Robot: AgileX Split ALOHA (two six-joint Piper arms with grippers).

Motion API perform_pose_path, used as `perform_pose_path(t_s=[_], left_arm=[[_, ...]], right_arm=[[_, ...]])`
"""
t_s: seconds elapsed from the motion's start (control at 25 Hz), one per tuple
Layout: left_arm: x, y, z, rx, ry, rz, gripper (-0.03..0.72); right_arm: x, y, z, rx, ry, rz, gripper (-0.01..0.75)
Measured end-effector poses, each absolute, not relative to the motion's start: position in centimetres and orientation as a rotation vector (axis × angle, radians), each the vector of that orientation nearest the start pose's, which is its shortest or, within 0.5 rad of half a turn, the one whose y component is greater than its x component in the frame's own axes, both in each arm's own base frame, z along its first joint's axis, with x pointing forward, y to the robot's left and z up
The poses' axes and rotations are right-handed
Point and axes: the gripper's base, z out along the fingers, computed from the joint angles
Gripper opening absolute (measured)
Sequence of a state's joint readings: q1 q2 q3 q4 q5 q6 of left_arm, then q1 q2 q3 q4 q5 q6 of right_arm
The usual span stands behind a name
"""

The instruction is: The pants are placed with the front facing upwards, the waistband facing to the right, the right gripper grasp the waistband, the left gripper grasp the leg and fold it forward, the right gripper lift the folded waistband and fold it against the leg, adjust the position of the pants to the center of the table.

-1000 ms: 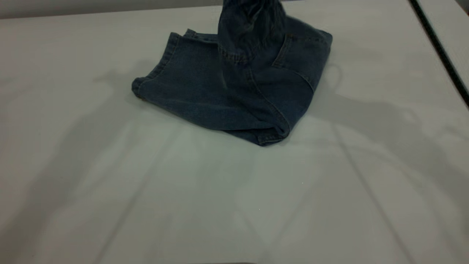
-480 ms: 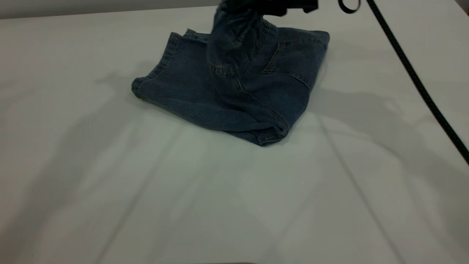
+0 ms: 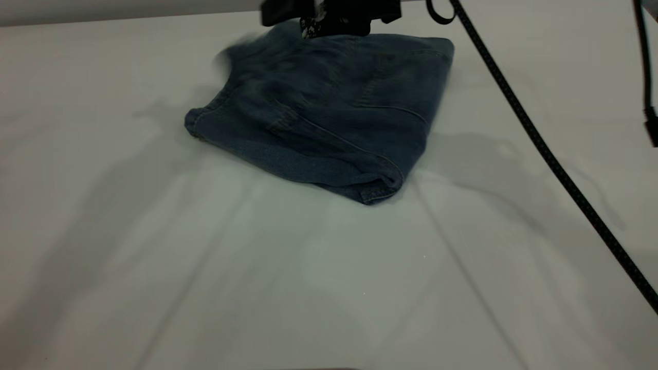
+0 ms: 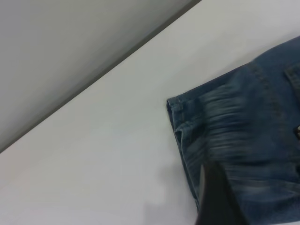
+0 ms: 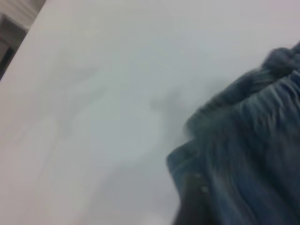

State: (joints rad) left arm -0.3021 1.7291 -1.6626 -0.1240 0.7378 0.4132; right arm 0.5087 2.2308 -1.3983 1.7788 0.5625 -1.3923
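Observation:
The blue denim pants lie folded on the white table, toward its far side. My right gripper is low over their far edge and has let go of the gathered waistband, which now lies over the leg part. One dark finger shows against the denim in the right wrist view. In the left wrist view the pants fill one side and a single black finger of the left gripper hangs just over a stitched edge. The left arm is out of the exterior view.
A black cable runs diagonally from the right arm across the table's right side. Another dark cable end hangs at the right edge. The table's far edge is just behind the pants.
The right gripper has come down and to the left with the waistband. The raised fabric has dropped flat over the legs, and the arm's cable has swung into view.

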Motion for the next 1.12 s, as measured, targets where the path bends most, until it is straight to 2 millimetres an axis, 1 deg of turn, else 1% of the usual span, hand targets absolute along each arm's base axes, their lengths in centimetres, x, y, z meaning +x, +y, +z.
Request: perform_pose_path(t_s=[0.08,0.16,0.24,0.32,0.4,0.44,0.48,0.56,0.64,0.72,0.8,0.92,1.0,1.12], left_arm=[[38.1,-12.7,36.4,0.741,2.159,-0.086,0.368],[38.1,-12.7,36.4,0.741,2.159,-0.086,0.368],[38.1,-12.7,36.4,0.741,2.159,-0.086,0.368],[38.1,-12.7,36.4,0.741,2.159,-0.086,0.368],[38.0,-12.7,36.4,0.74,2.157,-0.086,0.368],[38.0,-12.6,36.5,0.74,2.155,-0.086,0.368],[37.8,-12.6,36.8,0.739,2.148,-0.083,0.368],[37.3,-12.3,37.8,0.738,2.123,-0.069,0.368],[36.4,-12.0,39.1,0.732,2.084,-0.056,0.368],[35.4,-11.6,40.7,0.724,2.042,-0.044,0.368],[34.5,-11.3,41.9,0.721,2.006,-0.023,0.368],[33.6,-10.8,43.1,0.718,1.973,0.001,0.368],[33.4,-10.8,43.3,0.717,1.969,0.003,0.368],[33.4,-10.8,43.2,0.713,1.983,-0.004,0.368]], right_arm=[[38.2,27.2,12.6,-0.437,2.273,1.134,0.571],[38.0,27.5,12.6,-0.448,2.297,1.146,0.591],[37.9,27.6,12.7,-0.46,2.344,1.149,0.581],[37.6,27.9,13.0,-0.524,2.405,1.092,0.563],[37.4,28.8,14.2,-0.536,2.477,1.044,0.553],[37.4,29.3,14.9,-0.578,2.5,0.995,0.551],[37.3,29.7,15.4,-0.571,2.545,0.961,0.55],[37.3,30.5,16.6,-0.612,2.612,0.808,0.549],[37.3,31.0,17.1,-0.532,2.716,0.669,0.548],[37.9,31.4,17.3,-0.451,2.76,0.528,0.548],[38.8,31.7,17.0,-0.315,2.796,0.474,0.548],[40.0,32.4,16.3,-0.149,2.827,0.492,0.548],[40.5,33.0,15.7,-0.038,2.846,0.541,0.548],[41.0,33.6,13.8,0.199,2.892,0.584,0.548]])
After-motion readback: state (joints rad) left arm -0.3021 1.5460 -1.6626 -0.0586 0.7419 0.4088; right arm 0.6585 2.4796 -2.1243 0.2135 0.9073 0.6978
